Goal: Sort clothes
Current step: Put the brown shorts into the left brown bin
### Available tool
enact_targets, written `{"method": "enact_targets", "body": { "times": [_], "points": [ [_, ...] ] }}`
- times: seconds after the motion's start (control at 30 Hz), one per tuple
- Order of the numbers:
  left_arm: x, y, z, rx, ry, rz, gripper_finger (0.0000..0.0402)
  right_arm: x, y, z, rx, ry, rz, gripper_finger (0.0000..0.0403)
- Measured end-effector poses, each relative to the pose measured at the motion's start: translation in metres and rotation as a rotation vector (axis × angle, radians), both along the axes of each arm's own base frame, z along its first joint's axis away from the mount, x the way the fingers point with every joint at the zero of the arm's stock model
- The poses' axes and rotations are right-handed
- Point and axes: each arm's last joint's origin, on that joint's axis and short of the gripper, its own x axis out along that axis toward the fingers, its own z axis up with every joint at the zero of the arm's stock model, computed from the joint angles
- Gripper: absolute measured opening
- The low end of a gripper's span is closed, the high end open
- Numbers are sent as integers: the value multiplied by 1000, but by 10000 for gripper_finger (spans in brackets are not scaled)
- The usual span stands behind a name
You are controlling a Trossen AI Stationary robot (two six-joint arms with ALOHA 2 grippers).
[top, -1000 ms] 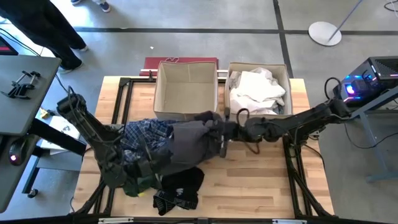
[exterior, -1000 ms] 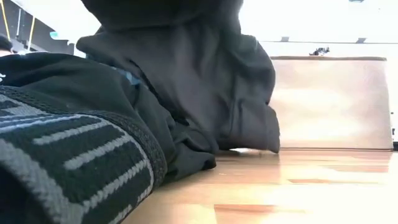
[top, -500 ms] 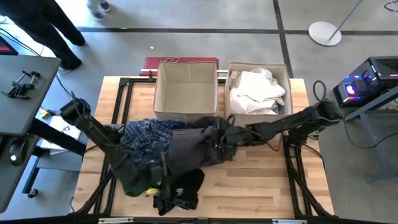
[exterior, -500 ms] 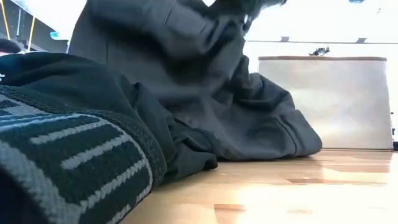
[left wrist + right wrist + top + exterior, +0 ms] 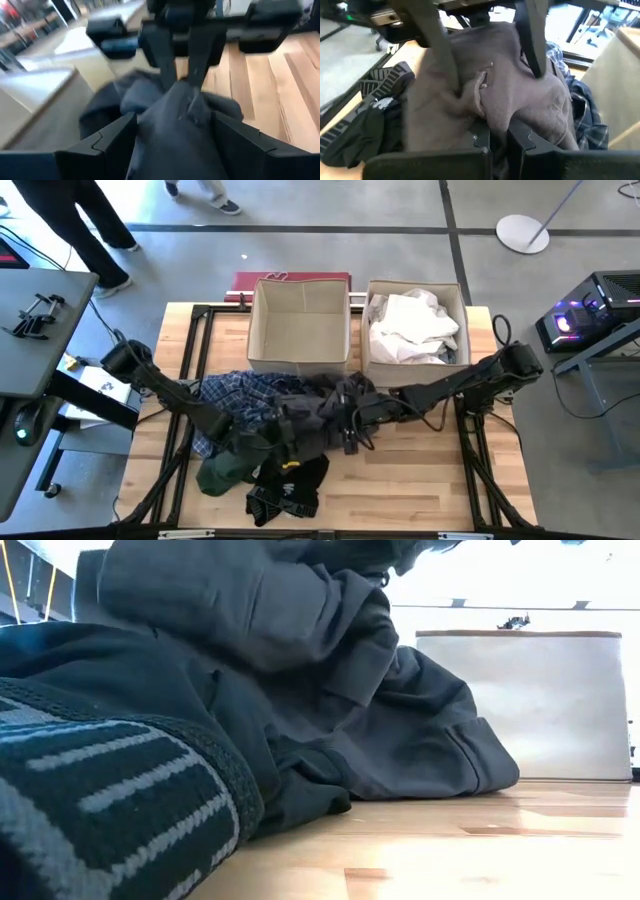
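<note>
since a sec ago the dark grey soft garment (image 5: 315,412) has dropped from held-up to a heap on the wooden table (image 5: 420,480), and both arms have come lower and closer over it.

nearest the front edge: black piece w/ grey stripes (image 5: 280,498), touching a dark green crumpled piece (image 5: 222,470) just beside it. in low view the striped piece (image 5: 110,810) fills the near corner, the grey garment (image 5: 330,710) bunched behind it, resting on the table.

mid table: left gripper (image 5: 283,432) sits on the grey garment's near side; in left wrist view its fingers (image 5: 107,145) stand wide apart either side of the cloth, gripping nothing clear. right gripper (image 5: 352,425) is at the garment's other side; right wrist view shows its fingers (image 5: 480,137) nearly closed, pinching a fold of grey cloth (image 5: 485,95). other arm's fingers press in from opposite.

blue plaid shirt (image 5: 235,395) lies partly under the grey one, toward the left arm.

far side: two beige square fabric boxes side by side, one (image 5: 258,330) w/ nothing visible inside, the other (image 5: 462,320) holding white clothes (image 5: 412,325).

beyond table: a person's legs (image 5: 95,230) on the floor.
</note>
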Motion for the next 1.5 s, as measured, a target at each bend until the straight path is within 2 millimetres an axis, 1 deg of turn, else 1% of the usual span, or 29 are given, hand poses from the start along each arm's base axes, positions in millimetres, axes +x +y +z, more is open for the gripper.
{"method": "enact_targets", "body": {
  "times": [0.1,0.2,0.3,0.4,0.5,0.53,0.57,0.63,0.7,0.77,0.9,1.0,1.07,1.13,1.2,1.3,1.4,1.5],
  "points": [
    [0,4,-5,-49,51,-18,244,-1,3,0,-31,-2,21,6],
    [2,7,-6,-86,80,-70,225,-1,3,0,-22,-5,21,6],
    [4,11,-8,-110,116,-105,181,-1,3,0,-18,-9,24,14],
    [5,15,-10,-117,151,-120,116,0,3,1,-8,-17,20,30],
    [5,16,-12,-98,173,-130,37,-2,3,5,22,-28,14,64],
    [5,17,-12,-82,175,-128,22,-5,2,11,34,-39,11,79],
    [3,15,-11,-67,173,-127,16,-9,1,19,49,-59,8,96],
    [1,13,-6,-24,162,-101,19,-21,-1,39,82,-83,4,129],
    [-1,7,12,29,130,-84,18,-37,-3,51,100,-46,2,155],
    [-4,2,39,94,87,-53,10,-55,-2,57,124,14,2,170],
    [-9,-2,88,308,20,96,6,-87,9,73,138,35,-12,177],
    [-10,0,132,479,-9,248,6,-102,24,69,103,70,-28,178],
    [-10,7,162,556,-1,321,6,-110,35,66,79,68,-41,178],
    [-9,16,188,611,12,357,6,-117,44,62,66,55,-59,178],
    [-7,28,210,659,20,387,6,-123,51,53,47,63,-85,178],
    [-7,53,235,700,-9,410,6,-131,58,42,34,60,-137,179],
    [-6,84,244,721,26,500,6,-137,62,36,27,46,-180,179],
    [-2,114,243,706,63,604,6,-141,65,33,31,46,-191,179]
  ]
}}
